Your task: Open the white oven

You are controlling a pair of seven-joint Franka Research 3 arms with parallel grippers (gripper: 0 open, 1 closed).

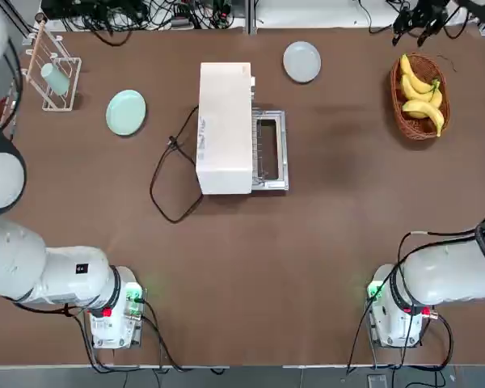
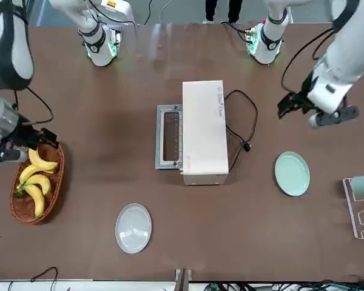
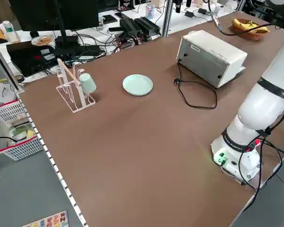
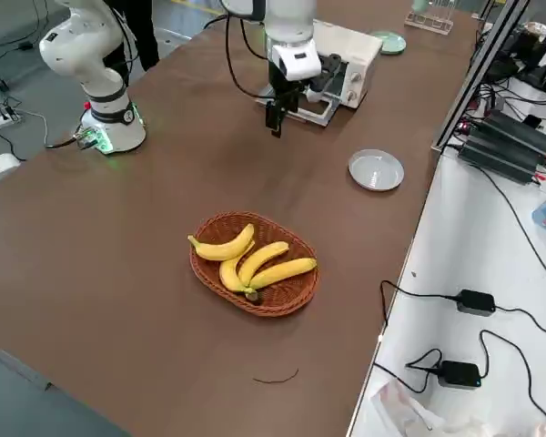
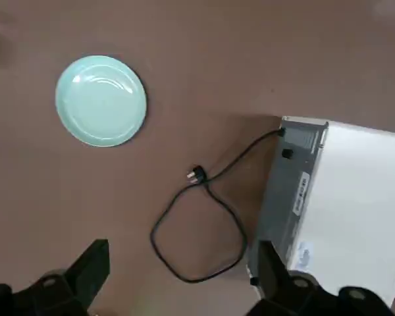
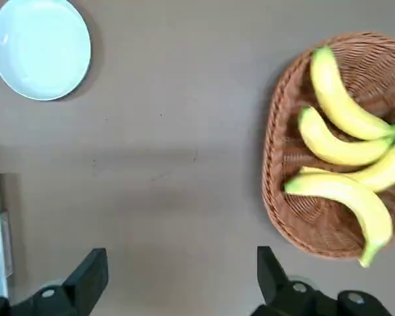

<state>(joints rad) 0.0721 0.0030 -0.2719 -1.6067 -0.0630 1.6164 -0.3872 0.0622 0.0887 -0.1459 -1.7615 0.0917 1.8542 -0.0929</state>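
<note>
The white oven (image 1: pixel 225 128) stands mid-table, its back and black cord (image 1: pixel 168 174) toward the robot's left. Its silver-framed glass door (image 1: pixel 269 149) lies folded down flat on the table, also visible from the front (image 2: pixel 168 137). My left gripper (image 5: pixel 181 270) hovers open high above the cord, behind the oven (image 5: pixel 345 197), touching nothing. My right gripper (image 6: pixel 178 273) hangs open and empty over bare table between the oven door and the banana basket (image 6: pixel 336 151); it shows in the right side view (image 4: pixel 278 111) well above the table.
A pale green plate (image 1: pixel 126 111) and a rack with a cup (image 1: pixel 55 77) sit to the oven's left. A white plate (image 1: pixel 301 61) lies off the far end of the oven door. The banana basket (image 1: pixel 420 95) is at the far right.
</note>
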